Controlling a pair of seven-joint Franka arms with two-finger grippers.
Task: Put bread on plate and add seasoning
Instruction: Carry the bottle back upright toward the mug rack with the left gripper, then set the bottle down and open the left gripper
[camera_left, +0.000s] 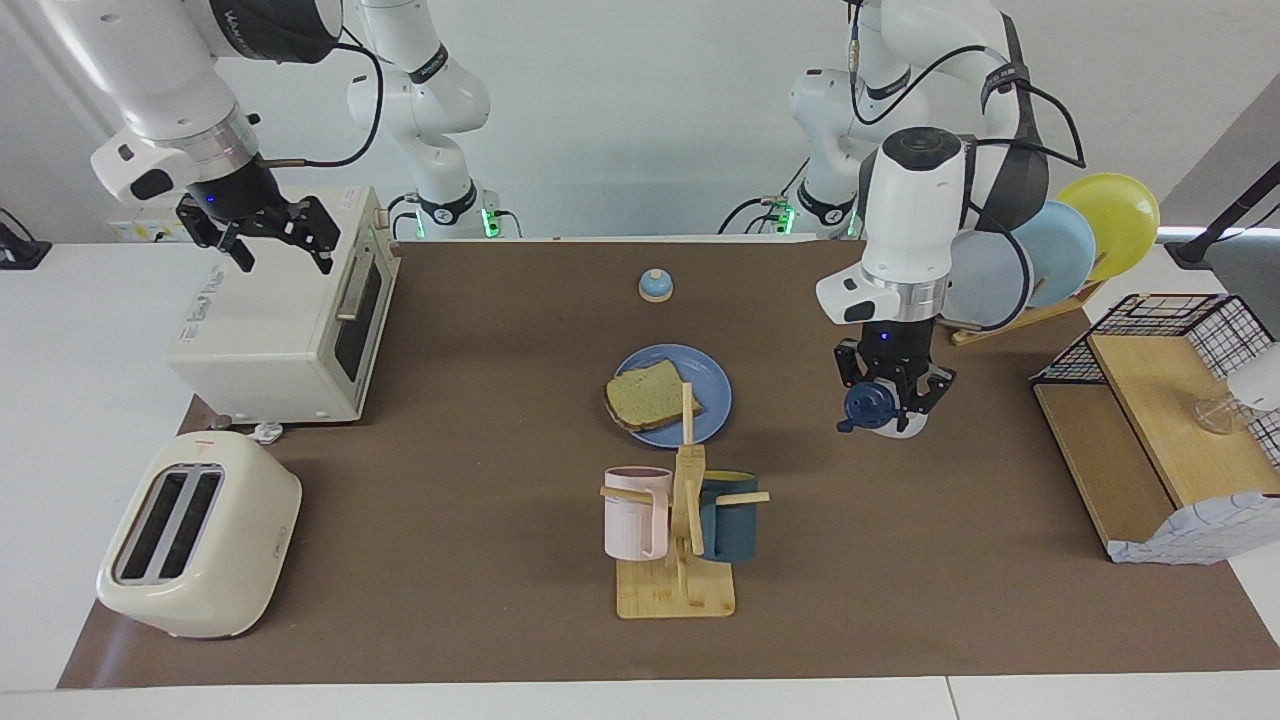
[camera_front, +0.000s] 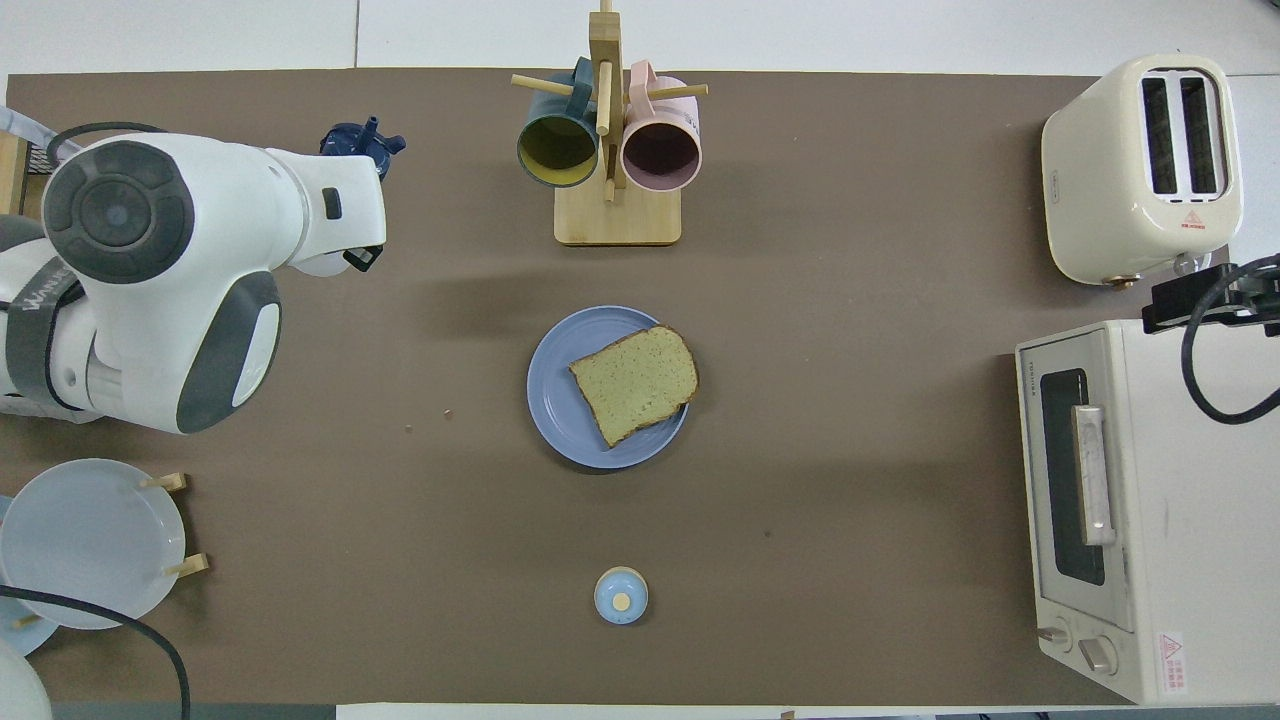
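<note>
We find the bread (camera_left: 652, 398) on the plate (camera_left: 712, 398) at frame centre; the left gripper (camera_left: 890, 402) grips the seasoning (camera_left: 868, 408) centre-right; the right gripper (camera_left: 262, 232) hangs open upper left.

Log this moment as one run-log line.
bread: on plate | left gripper: shut on seasoning, above mat toward left arm's end | right gripper: open, waiting over toaster oven

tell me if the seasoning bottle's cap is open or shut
Open: on the seasoning bottle held in the left gripper, the dark blue flip lid juts sideways.
</note>
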